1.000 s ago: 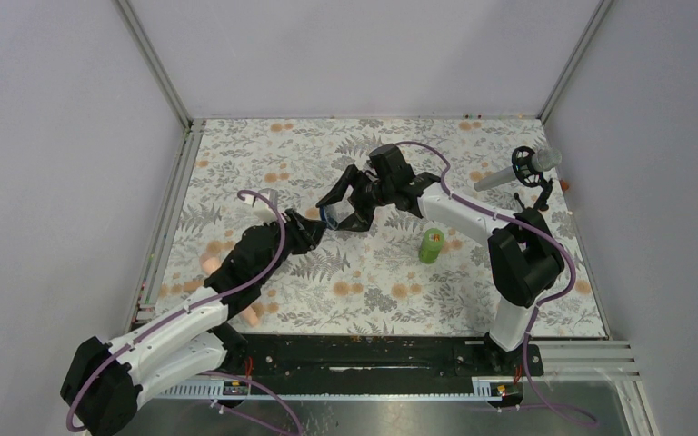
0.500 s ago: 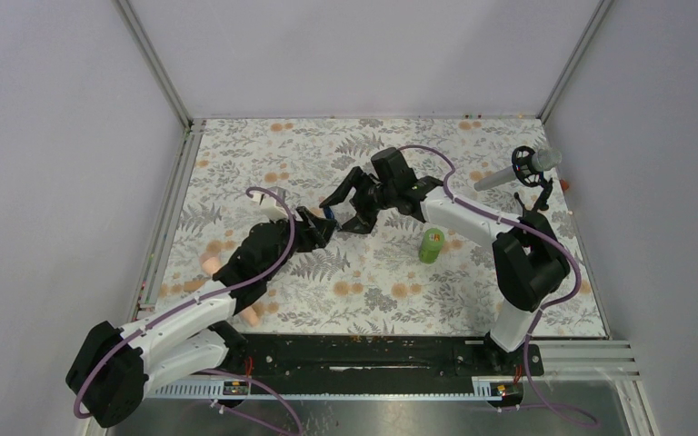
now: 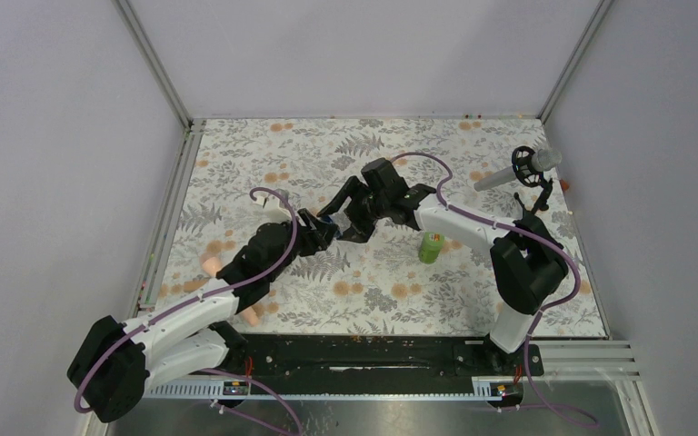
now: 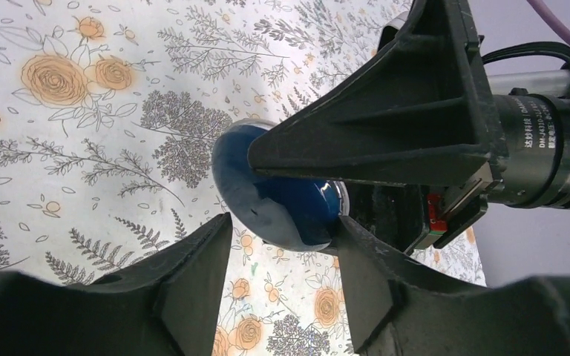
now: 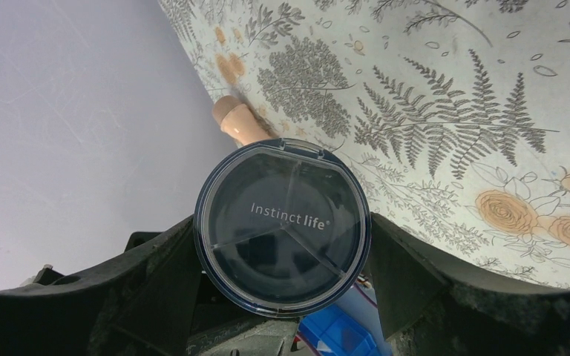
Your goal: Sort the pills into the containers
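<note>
The shallow round dark-blue jar [image 5: 282,222] hangs above the table with its clear lid shut. My right gripper [image 5: 282,248] is shut on it across its full width. In the left wrist view I see the jar's blue underside [image 4: 282,196]. My left gripper [image 4: 283,230] is open, with its fingertips [image 4: 200,274] close on either side of the jar's lower edge. Both grippers meet mid-table [image 3: 332,222]. The green bottle [image 3: 431,245] stands upright to the right, apart from both arms. A peach-pink pill-like rod lies at the left near my left arm.
The peach rod's other end lies near the front edge beside the left arm. One end of it shows beyond the jar in the right wrist view. A microphone on a stand [image 3: 518,171] sits at the back right. Metal frame rails border the floral mat [image 3: 264,154].
My right gripper has held the jar nearly in place. My left gripper has stayed close to it, and its jaws have widened.
</note>
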Tool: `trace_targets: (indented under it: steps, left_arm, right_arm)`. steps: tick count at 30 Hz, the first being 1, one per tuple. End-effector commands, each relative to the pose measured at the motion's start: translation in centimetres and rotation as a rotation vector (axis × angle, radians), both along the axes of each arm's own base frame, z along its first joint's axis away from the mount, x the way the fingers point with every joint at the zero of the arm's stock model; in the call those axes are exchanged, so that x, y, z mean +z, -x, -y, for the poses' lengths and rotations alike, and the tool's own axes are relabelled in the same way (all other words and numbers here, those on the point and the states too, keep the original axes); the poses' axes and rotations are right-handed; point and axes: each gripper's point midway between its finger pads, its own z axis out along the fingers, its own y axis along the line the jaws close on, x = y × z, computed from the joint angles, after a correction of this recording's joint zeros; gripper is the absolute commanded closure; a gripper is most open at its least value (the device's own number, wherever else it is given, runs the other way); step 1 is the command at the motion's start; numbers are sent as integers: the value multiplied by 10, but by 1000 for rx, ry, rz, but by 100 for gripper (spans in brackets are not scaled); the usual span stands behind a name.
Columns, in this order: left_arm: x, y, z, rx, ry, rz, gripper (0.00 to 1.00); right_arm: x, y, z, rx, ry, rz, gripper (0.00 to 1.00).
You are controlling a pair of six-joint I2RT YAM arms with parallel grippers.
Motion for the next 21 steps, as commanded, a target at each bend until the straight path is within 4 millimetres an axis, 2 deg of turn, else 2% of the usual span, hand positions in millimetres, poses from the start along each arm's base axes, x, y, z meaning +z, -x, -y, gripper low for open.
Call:
trace_targets:
  steps: [1, 4, 10, 15, 21]
  left_arm:
    - [-16, -16, -35, 190, -68, -36, 49]
    - [-24, -13, -35, 180, -64, -47, 52]
    - [-44, -6, -38, 181, -75, -82, 67]
    - [-51, -5, -40, 191, -81, -100, 67]
    - [-47, -8, -27, 134, -59, -70, 55]
  right_arm:
    - [16, 21, 7, 26, 12, -2, 60]
    - [9, 24, 7, 38, 19, -22, 61]
    - [-3, 29, 14, 26, 41, -46, 62]
    - [-7, 31, 16, 21, 45, -55, 62]
    - [-5, 33, 10, 41, 14, -60, 62]
